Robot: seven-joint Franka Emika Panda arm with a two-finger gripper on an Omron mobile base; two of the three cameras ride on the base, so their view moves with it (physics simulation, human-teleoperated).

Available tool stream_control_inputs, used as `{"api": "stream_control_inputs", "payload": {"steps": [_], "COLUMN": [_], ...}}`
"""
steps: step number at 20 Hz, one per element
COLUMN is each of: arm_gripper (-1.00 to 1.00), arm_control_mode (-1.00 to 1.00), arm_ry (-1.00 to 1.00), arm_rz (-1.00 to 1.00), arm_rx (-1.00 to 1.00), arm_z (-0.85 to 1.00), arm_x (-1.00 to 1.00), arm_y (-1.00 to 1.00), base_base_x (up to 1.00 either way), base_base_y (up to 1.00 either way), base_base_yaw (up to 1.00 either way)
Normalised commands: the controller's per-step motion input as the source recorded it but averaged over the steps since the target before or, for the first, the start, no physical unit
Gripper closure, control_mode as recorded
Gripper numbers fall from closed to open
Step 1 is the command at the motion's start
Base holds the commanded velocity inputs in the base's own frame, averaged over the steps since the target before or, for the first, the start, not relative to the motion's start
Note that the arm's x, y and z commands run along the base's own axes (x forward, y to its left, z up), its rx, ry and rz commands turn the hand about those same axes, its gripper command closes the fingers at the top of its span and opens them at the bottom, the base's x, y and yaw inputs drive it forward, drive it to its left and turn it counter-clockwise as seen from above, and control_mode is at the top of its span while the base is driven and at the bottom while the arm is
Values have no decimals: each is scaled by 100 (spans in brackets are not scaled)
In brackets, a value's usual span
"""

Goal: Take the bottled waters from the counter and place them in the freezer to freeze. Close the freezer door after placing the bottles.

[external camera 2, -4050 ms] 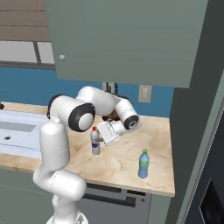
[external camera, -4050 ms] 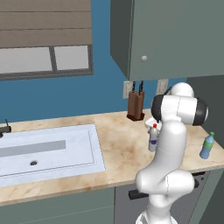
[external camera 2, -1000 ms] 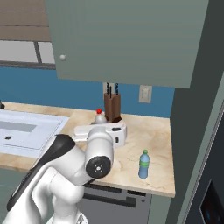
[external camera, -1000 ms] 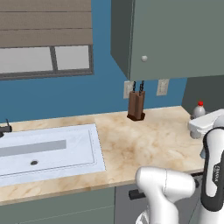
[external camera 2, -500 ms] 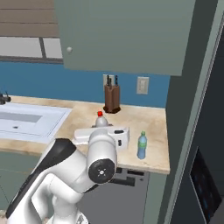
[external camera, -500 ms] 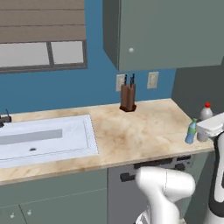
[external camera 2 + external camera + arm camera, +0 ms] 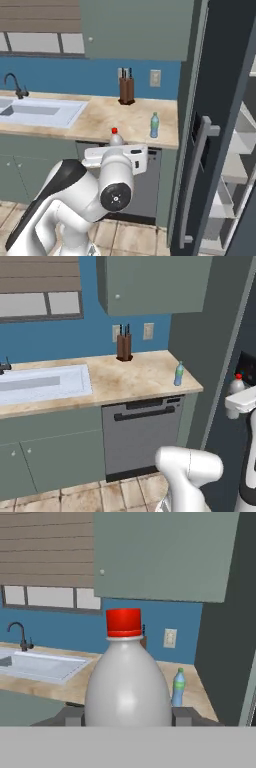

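The whitish bottled water [image 7: 127,682] with a red cap stands upright between the fingers of my gripper [image 7: 127,718], which is shut on it. In the base views this bottle [image 7: 235,387] [image 7: 115,136] hangs in the air, off the counter [image 7: 130,381] [image 7: 100,117], in front of the dishwasher. The blue-green bottled water [image 7: 178,374] [image 7: 154,125] [image 7: 178,686] stands near the counter's right end. The freezer door [image 7: 225,100] stands open, and pale shelves of the freezer [image 7: 241,167] show to its right. The door [image 7: 240,326] rises to the right of the held bottle.
A knife block [image 7: 124,348] [image 7: 126,90] stands by the wall under the wall cabinet [image 7: 150,283]. The inset sink [image 7: 40,383] [image 7: 35,111] with its tap is at the left. A dark dishwasher front [image 7: 142,431] sits below the counter's right end.
The base has backed away from the counter and turned toward the freezer, so the whole picture has shifted. The red-capped bottle stays in my gripper.
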Motion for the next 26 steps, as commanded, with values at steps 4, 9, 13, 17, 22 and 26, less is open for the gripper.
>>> {"api": "stream_control_inputs", "payload": {"steps": [4,9,13,17,22,26], "arm_gripper": [100,100,100,100,100,100], "arm_control_mode": [100,100,100,100,100,100], "arm_ry": [0,0,0,0,0,0], "arm_rz": [0,0,0,0,0,0], "arm_rx": [0,0,0,0,0,0], "arm_z": [0,0,0,0,0,0], "arm_x": [0,0,0,0,0,0], "arm_y": [0,0,0,0,0,0], "base_base_x": [-98,-69,-38,0,0,0], "base_base_y": [-29,-17,-48,-83,-100,-100], "base_base_yaw": [0,1,10,5,1,0]}}
